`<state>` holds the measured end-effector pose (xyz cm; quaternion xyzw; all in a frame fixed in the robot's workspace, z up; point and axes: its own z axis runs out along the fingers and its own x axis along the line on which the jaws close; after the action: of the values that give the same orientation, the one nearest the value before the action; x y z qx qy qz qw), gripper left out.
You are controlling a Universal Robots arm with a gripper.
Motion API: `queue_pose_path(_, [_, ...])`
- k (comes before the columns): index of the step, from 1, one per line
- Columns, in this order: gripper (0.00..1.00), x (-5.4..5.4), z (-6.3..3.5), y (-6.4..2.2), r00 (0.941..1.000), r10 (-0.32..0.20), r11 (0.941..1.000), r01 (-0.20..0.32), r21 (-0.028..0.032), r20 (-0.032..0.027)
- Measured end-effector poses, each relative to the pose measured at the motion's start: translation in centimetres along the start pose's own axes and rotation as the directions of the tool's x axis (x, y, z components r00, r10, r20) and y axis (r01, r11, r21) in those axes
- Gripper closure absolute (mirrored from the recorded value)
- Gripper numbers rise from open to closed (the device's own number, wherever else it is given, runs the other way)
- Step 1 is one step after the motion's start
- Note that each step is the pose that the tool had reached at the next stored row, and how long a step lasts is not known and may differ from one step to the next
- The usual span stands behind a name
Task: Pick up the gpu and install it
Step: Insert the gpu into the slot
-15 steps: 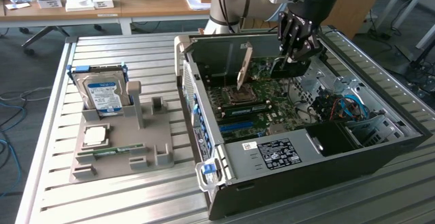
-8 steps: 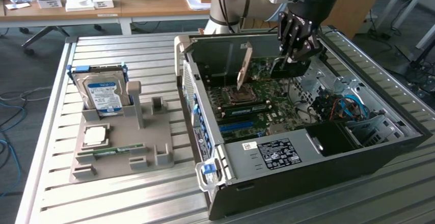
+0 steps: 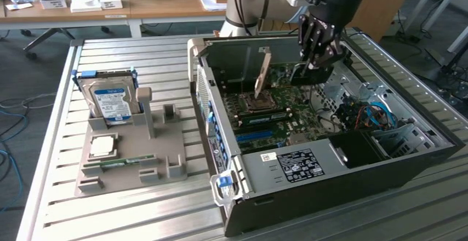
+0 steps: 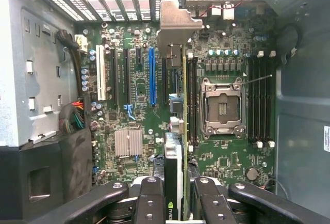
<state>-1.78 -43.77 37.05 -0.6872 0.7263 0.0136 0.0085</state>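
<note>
We see the gpu (image 4: 174,172) edge-on inside the open computer case (image 3: 409,159), pinched on both faces by the gripper (image 4: 178,203). Its fingers (image 4: 150,198) are partly closed on the card. Its silver bracket (image 4: 178,20) points toward the rear slot openings, and the card hangs over the motherboard (image 4: 134,105), between the blue slot (image 4: 152,74) and the CPU socket (image 4: 221,105). So the pick-up is done, but we cannot tell whether the card has reached a slot, and we judge seating unfinished. Outside, the hard drive (image 3: 109,98) stands in its grey holder (image 3: 124,164).
</note>
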Motion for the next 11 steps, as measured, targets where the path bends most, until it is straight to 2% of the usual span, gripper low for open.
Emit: queue_pose_path(11, [0.73, 0.01, 0.41, 0.00, 1.0000, 0.000, 1.0000, 0.000, 0.0000, -0.0001])
